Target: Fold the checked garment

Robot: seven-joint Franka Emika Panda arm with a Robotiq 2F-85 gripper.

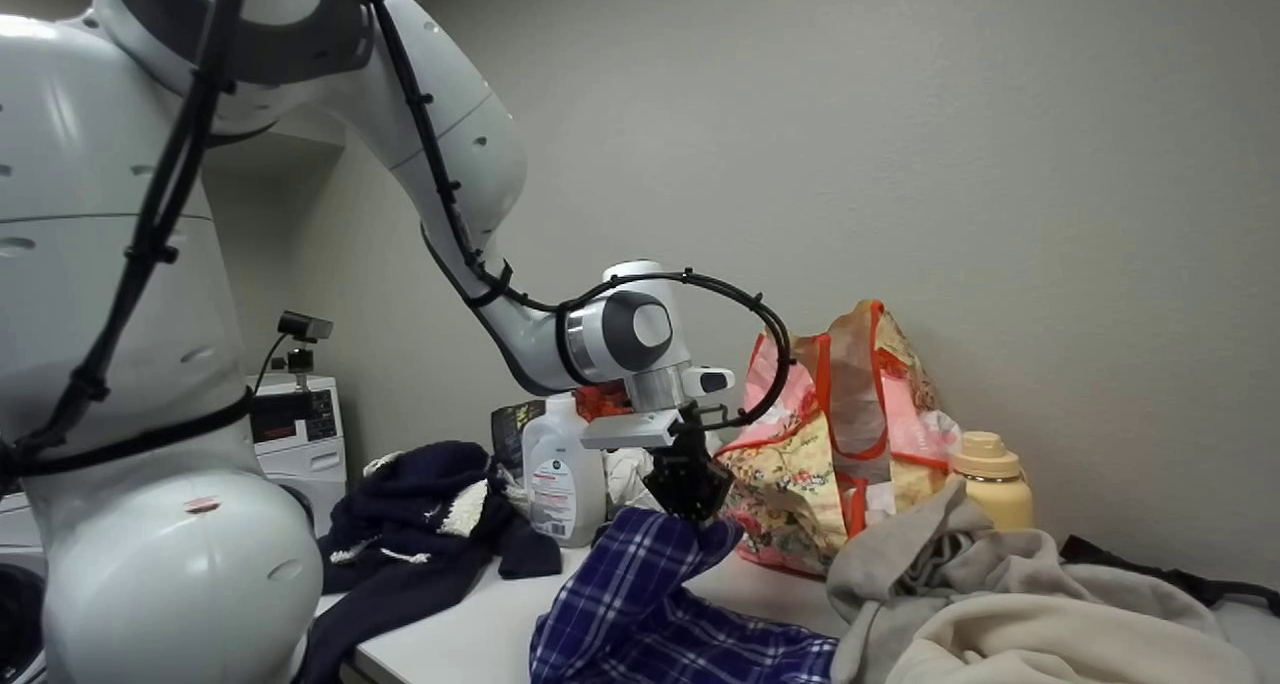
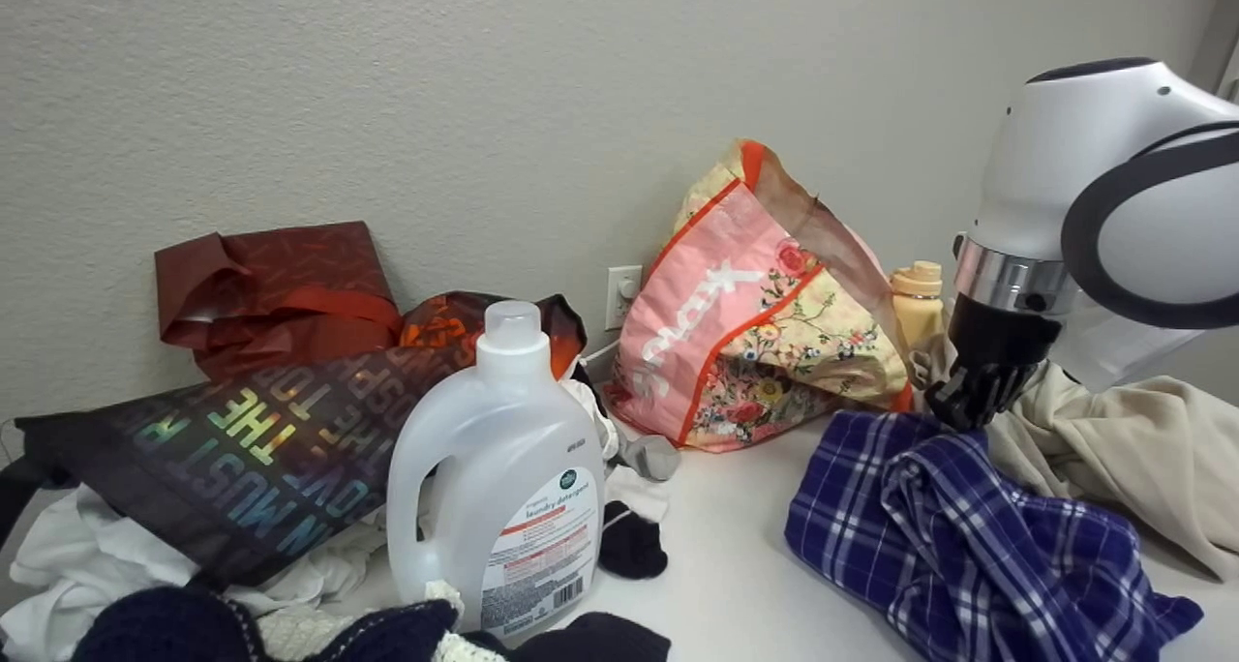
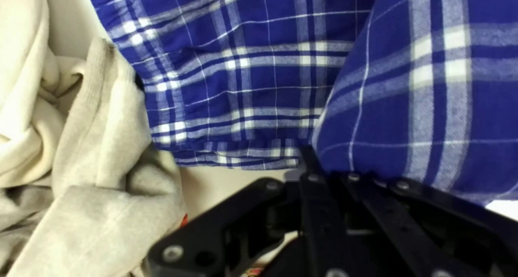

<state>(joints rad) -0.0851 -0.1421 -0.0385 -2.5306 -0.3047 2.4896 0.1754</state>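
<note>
The checked garment (image 1: 612, 589) is blue plaid cloth lying on the white table, bunched, with part of it raised to my gripper. It also shows in an exterior view (image 2: 929, 526), with a fold laid over itself. In the wrist view the checked garment (image 3: 226, 70) spreads across the top, with a raised flap at the right close to the camera. My gripper (image 1: 697, 516) points down at the garment's upper edge, also in an exterior view (image 2: 953, 418). In the wrist view my gripper (image 3: 323, 165) has its fingers close together with cloth pinched between them; the cloth hides one fingertip.
A beige cloth pile (image 1: 1070, 624) lies beside the garment. A floral bag (image 1: 790, 474) and yellow bottle (image 1: 1003, 494) stand by the wall. A detergent bottle (image 2: 513, 488) and navy garment (image 1: 420, 524) are on the opposite side. A dark bag (image 2: 261, 449) lies farther off.
</note>
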